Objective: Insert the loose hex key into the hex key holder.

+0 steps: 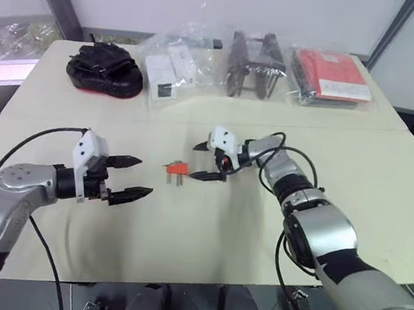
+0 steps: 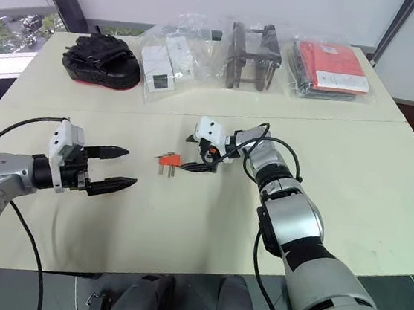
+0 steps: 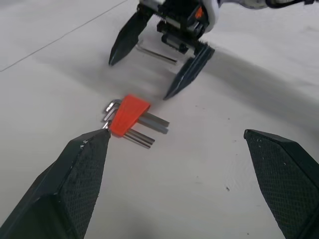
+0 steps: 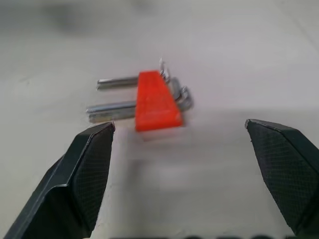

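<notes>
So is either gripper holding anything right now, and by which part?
Nothing is held. Left gripper and right gripper both stand open; the hex key holder lies between them.

You had a pale table (image 1: 379, 219) with the orange holder (image 1: 178, 169) lying near its middle, short keys sticking out of it. A loose hex key (image 3: 155, 53) lay just beyond the holder. Well behind the holder, along the far edge, sat a black bundle (image 1: 104, 68), a clear bag of white boxes (image 1: 170, 68), a black rack (image 1: 256, 65) and a red packet (image 1: 332, 76).
</notes>
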Action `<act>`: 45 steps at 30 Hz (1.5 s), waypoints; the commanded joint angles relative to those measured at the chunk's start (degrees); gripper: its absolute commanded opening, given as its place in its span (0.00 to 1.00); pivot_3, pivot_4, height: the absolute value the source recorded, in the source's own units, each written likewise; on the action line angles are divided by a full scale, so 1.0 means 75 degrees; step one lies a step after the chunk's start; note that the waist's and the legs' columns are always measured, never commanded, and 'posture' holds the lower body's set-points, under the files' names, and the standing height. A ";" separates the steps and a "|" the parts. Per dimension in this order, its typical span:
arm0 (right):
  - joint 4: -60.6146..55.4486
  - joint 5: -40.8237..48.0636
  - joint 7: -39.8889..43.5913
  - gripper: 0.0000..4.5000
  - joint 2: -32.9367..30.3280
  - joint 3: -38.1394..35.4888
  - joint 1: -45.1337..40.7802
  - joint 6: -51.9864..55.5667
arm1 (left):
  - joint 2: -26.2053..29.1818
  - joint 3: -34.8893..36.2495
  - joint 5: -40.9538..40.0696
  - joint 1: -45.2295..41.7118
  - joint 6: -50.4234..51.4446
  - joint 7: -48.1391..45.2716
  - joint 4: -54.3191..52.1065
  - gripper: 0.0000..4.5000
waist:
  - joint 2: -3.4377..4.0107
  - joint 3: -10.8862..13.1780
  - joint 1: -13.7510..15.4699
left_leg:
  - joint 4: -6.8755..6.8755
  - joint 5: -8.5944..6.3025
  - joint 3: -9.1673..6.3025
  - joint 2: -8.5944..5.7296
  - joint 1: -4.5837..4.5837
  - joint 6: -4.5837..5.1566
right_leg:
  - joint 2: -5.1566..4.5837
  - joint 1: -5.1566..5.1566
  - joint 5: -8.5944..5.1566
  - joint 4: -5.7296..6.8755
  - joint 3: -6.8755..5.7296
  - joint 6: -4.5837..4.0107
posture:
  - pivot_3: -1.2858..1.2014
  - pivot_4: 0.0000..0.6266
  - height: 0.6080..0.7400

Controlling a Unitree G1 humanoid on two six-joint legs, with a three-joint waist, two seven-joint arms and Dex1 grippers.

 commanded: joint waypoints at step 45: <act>-0.1933 -0.1669 -0.4198 0.21 -0.2046 0.0730 -0.0160 -0.4785 | -0.1548 -0.1112 0.0115 -0.4810 0.0018 -0.1403 0.4383 1.00 | -0.0006 0.0001 -0.0182 | 0.0003 0.0003 0.0026 -0.0005 -0.0008 -0.0004 | 0.0003 -0.0007 0.0000 -0.0001 -0.0005 0.0001 | 0.52 0.24 1.00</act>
